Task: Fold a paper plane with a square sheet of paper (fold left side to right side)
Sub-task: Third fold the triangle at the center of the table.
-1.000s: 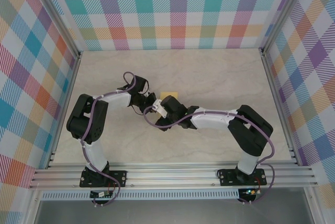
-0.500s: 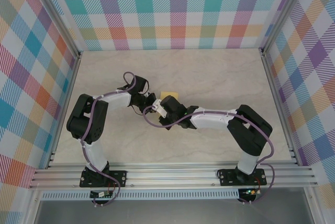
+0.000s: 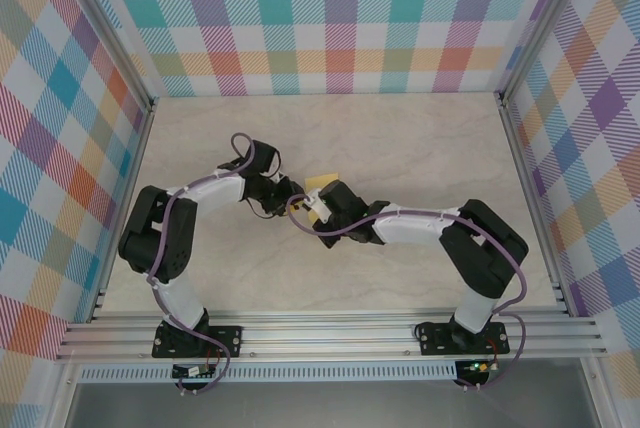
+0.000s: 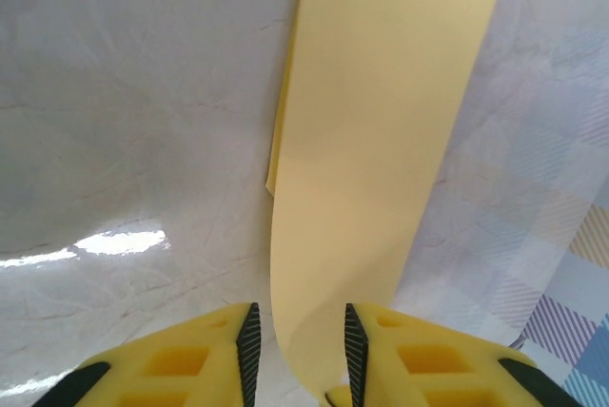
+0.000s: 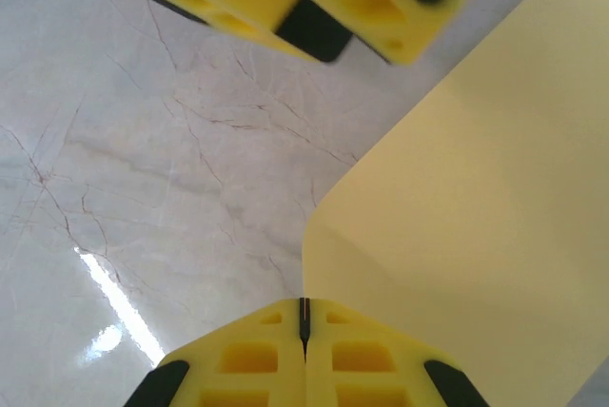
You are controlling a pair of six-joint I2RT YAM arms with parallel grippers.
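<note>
Right wrist camera looks down its own yellow fingers. The right gripper (image 5: 304, 304) has them pressed flat together, and the curled edge of a thin yellow sheet of paper (image 5: 476, 217) runs straight into the seam. I take it to be pinching that edge, though paper this thin leaves little to see. Just across the sheet, the left gripper (image 4: 301, 331) has its jaws a little apart, with the paper passing between the black pads. The paper may brush one pad, but it is not clamped. From the left wrist the sheet reads as a long narrow strip raised off the pale marble-patterned table (image 4: 114, 93). A second layer's edge peeps out along its left side, which suggests it is doubled over at least once. From above, both arms meet mid-table and a bit of yellow shows just past the grippers. My judgement is an early-to-middle stage: some folding is done, but there is no pointed dart yet, so the nose and wing folds remain. As for containers, the job uses none that I can make out; the paper is in the grippers, above the tabletop.
</note>
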